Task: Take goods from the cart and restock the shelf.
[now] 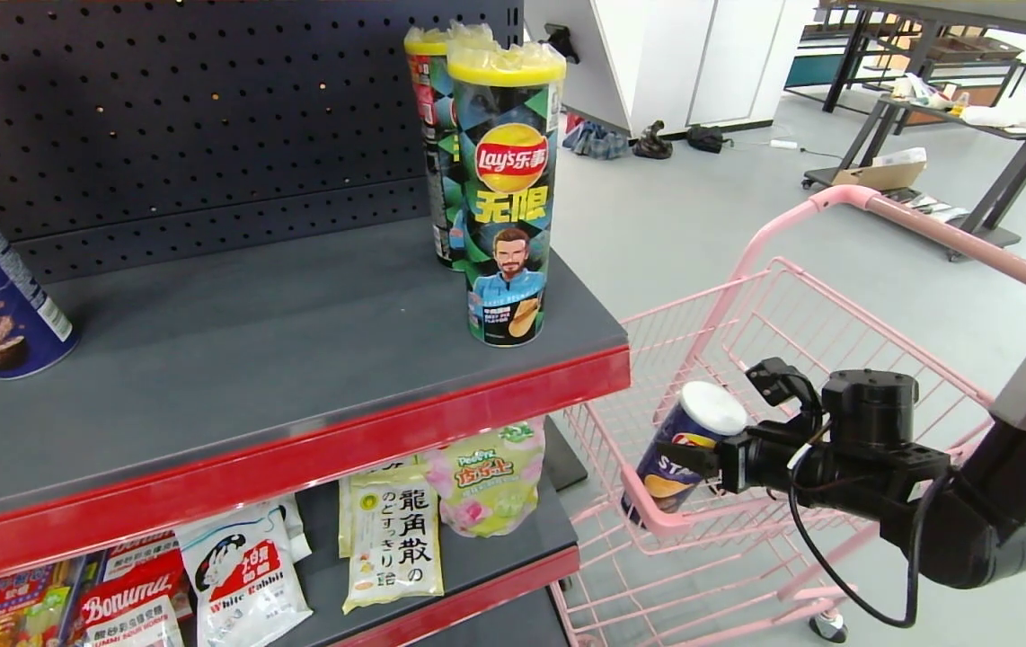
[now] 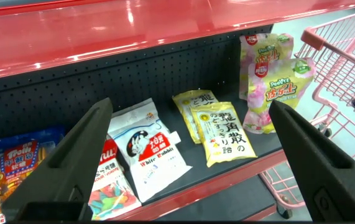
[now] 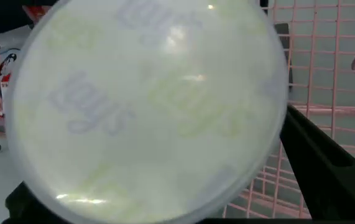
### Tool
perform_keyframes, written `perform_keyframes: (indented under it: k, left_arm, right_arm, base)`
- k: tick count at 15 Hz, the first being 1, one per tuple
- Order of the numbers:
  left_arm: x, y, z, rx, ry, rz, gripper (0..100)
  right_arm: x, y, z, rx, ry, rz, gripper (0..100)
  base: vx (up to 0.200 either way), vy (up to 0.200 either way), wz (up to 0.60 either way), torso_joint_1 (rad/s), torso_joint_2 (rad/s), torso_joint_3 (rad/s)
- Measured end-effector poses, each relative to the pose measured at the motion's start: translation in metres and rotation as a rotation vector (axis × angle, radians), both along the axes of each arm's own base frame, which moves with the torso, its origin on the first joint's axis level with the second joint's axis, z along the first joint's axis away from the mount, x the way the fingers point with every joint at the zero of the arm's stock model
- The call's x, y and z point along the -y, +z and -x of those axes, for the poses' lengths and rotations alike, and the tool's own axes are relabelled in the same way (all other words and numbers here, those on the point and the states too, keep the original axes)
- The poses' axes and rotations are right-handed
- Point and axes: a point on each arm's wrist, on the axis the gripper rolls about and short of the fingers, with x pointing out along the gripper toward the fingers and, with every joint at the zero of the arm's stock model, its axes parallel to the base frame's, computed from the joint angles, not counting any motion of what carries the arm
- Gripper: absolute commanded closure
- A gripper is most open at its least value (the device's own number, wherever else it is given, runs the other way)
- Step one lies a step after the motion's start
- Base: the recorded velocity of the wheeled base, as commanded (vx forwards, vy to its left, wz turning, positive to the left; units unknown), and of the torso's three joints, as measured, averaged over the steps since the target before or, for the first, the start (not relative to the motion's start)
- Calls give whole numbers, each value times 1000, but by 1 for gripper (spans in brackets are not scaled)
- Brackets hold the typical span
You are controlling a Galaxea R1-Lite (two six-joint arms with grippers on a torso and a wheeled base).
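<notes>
While the right hand [image 1: 702, 460] is straddling the tilted blue can [image 1: 691, 429] at the cart [image 1: 926, 225] corner, a clean lift is mattering most.
Its base is sitting below the pink rim; raising it clear before swinging toward the upper shelf [image 1: 252, 359] is looking safest.

Our head looks down: shelf [image 1: 279, 341] at ten o'clock, cart [image 1: 845, 194] at four. Left wrist closely faces the shared lower packets [image 1: 392, 539] [image 2: 224, 134]; right, a can lid [image 3: 146, 106].
</notes>
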Motion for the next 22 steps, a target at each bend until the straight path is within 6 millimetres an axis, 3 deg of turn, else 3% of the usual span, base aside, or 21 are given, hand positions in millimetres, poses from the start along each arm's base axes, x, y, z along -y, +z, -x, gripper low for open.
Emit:
perform_keyframes:
  k: [7,8,16,19,22]
  left_arm:
    - [0,0,0,0,-1,0,0]
    - [0,0,0,0,-1,0,0]
    - [0,0,0,0,0,0,0]
    - [0,0,0,0,-1,0,0]
    - [0,0,0,0,-2,0,0]
  right_arm:
    - [-4,-9,-6,-19,25,-6,0]
    - [-5,-10,-8,-19,26,-10,100]
    - [-11,-7,-14,39,39,-14,100]
    - [-9,19,-16,95,30,-23,100]
    - [-1,65,-8,121,8,-17,100]
  base:
    - [0,0,0,0,0,0]
    - [0,0,0,0,0,0]
    - [0,0,0,0,0,0]
    - [0,0,0,0,0,0]
    - [0,0,0,0,0,0]
